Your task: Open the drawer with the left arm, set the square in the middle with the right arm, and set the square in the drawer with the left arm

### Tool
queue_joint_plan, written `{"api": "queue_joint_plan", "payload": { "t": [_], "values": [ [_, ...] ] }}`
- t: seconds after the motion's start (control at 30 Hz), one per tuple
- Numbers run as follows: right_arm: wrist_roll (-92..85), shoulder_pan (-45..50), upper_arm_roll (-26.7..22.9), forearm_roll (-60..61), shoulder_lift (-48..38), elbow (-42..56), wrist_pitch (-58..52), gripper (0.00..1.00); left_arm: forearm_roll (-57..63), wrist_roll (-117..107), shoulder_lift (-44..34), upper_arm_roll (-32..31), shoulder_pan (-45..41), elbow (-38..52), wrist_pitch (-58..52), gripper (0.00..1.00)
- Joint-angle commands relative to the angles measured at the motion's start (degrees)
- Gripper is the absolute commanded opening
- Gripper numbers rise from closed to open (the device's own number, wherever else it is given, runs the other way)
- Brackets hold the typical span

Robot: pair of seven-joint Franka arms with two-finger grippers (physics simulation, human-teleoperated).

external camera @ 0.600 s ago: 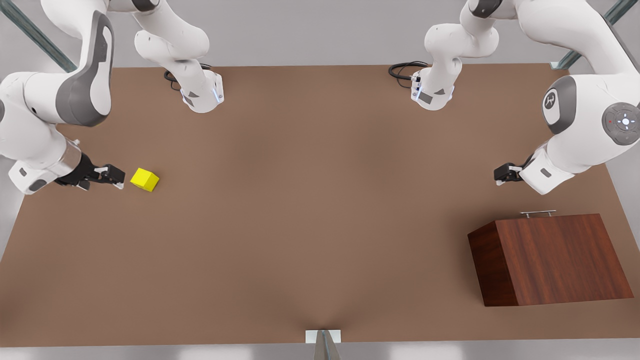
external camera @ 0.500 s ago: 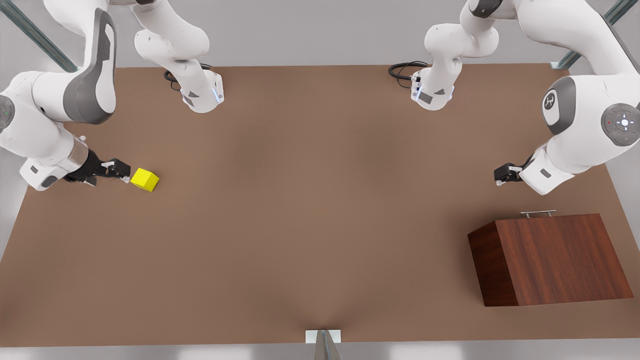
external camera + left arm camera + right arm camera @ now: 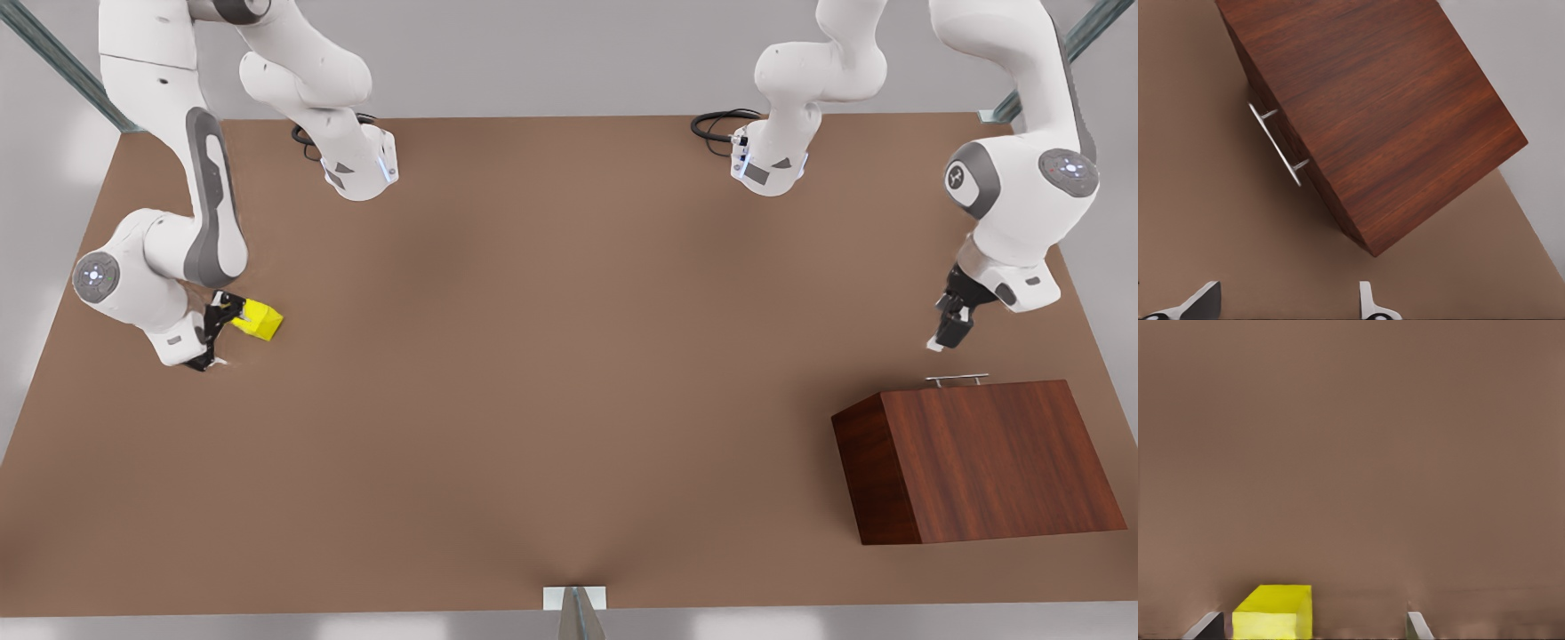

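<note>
The square (image 3: 259, 320) is a small yellow cube lying on the brown tabletop at the front view's left. My right gripper (image 3: 216, 335) is low beside it and open. In the right wrist view the square (image 3: 1273, 612) sits between the two fingertips, close to one finger (image 3: 1206, 627). The wood-grain box (image 3: 987, 458) stands at the front view's right with its drawer shut, and the silver handle (image 3: 957, 379) shows at its far edge. My left gripper (image 3: 948, 332) hangs open just above and beyond that handle (image 3: 1278, 143).
The middle (image 3: 569, 338) of the table is bare brown surface between the two arms. Both arm bases (image 3: 360, 164) stand at the table's far edge with black cables. A small white bracket (image 3: 574, 597) sits at the near edge.
The right arm swung in and turned its gripper, bringing the open fingers up around the square's near side. The left arm turned its gripper downward toward the drawer handle.
</note>
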Motion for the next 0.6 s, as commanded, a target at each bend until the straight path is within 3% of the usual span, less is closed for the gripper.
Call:
{"api": "queue_joint_plan", "payload": {
  "t": [0.0,0.23,0.3,0.43,0.57],
  "values": [
    [-1.26,2.62,0.0,0.0,0.17,0.1,0.18,1.0,-0.07,0.0,-0.14,-0.01,-0.64,-0.89,0.95,1.0],
    [-5.67,2.18,-0.18,0.0,5.71,1.25,3.7,1.0,-0.77,-0.26,1.18,3.42,3.05,-7.31,10.36,1.0],
    [-5.67,2.0,-0.18,0.0,6.15,0.19,5.28,1.0,-6.05,-0.26,3.29,3.51,3.4,-9.33,15.72,1.0],
    [-5.58,2.0,-0.09,0.08,2.02,-5.43,5.98,1.0,-12.11,-0.27,6.8,3.42,3.31,-9.33,18.1,1.0],
    [-5.58,2.0,-0.09,0.08,1.93,-10.97,14.76,1.0,-12.11,-0.18,9.08,3.51,4.72,-9.25,21.79,1.0]
  ]
}}
